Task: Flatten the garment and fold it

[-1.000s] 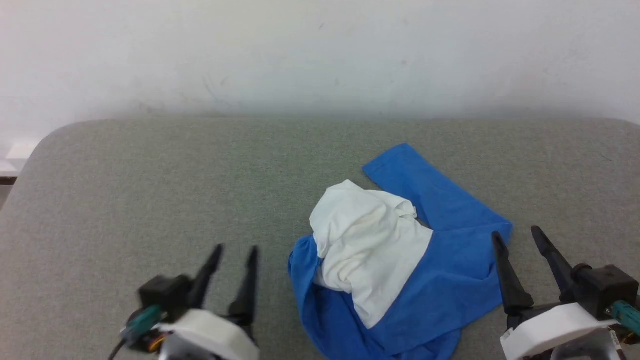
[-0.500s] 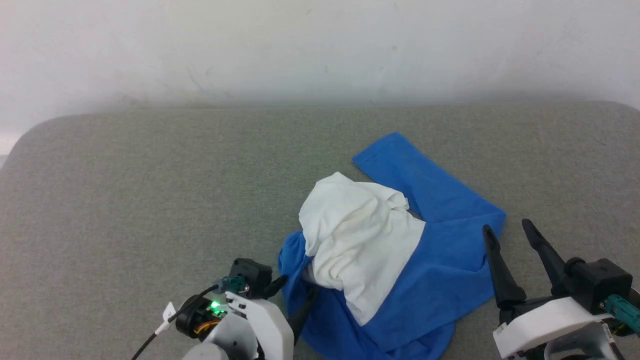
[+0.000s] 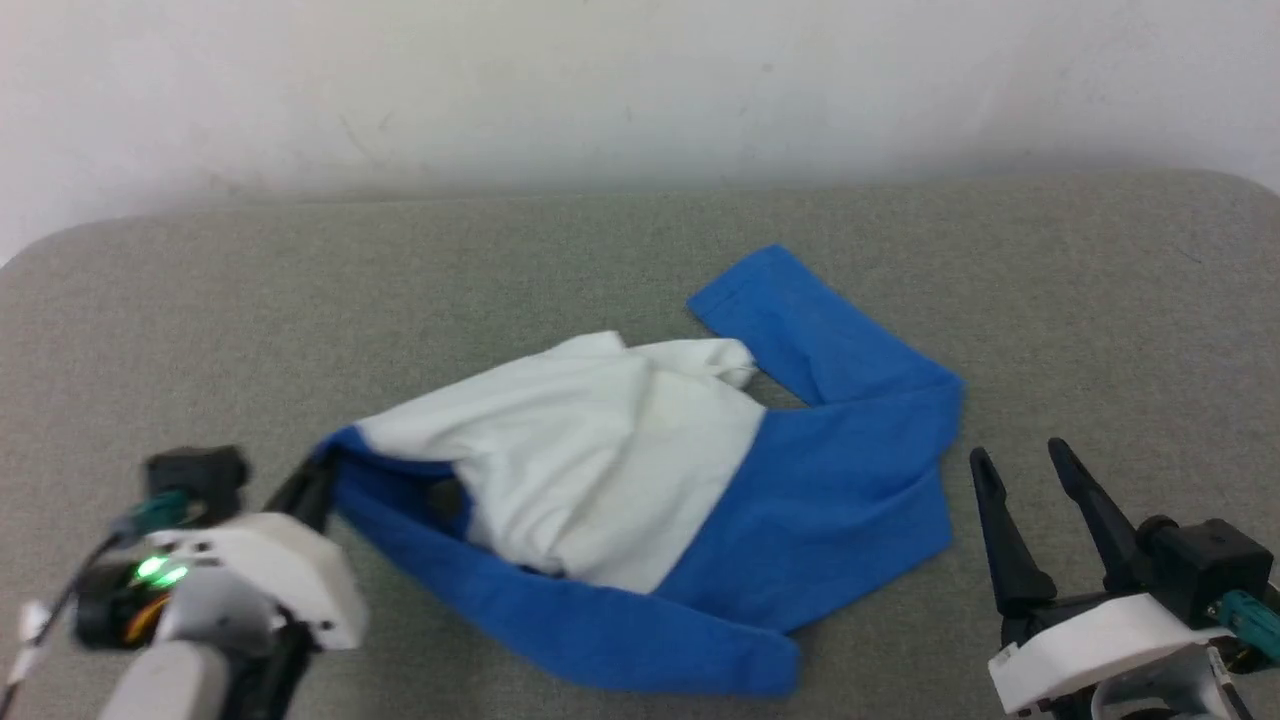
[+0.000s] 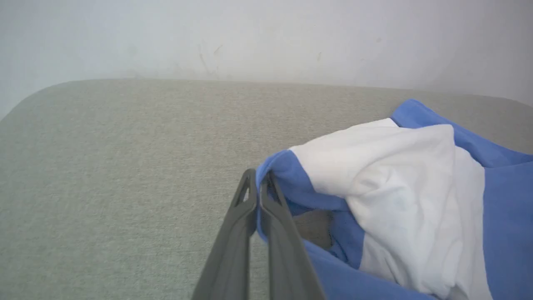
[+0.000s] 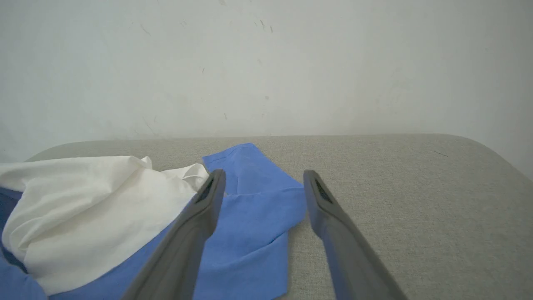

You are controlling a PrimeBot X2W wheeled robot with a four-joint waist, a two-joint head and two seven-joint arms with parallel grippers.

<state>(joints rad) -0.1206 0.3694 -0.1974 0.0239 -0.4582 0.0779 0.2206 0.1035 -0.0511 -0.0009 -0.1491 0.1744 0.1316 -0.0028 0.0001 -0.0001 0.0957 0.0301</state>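
The garment [image 3: 600, 460], white body with royal-blue sleeves, lies crumpled on the grey table [image 3: 300, 300], stretched out toward the left. My left gripper [image 3: 325, 470] is shut on a blue edge of the garment at its left tip; in the left wrist view the two fingers pinch the blue cloth [image 4: 266, 183] of the garment [image 4: 395, 196]. My right gripper [image 3: 1020, 465] stands open just right of the blue sleeve, touching nothing. In the right wrist view the open right gripper [image 5: 262, 179] hovers beside the blue part of the garment [image 5: 250, 208].
A pale wall [image 3: 640, 90] rises behind the table's far edge. Bare grey tabletop spreads to the left and behind the garment, and the rounded right corner of the table [image 5: 479, 143] lies beyond my right gripper.
My left gripper closed on the garment's blue left edge and pulled it leftward, stretching the heap out. The camera view shifted slightly. The right gripper kept still and open.
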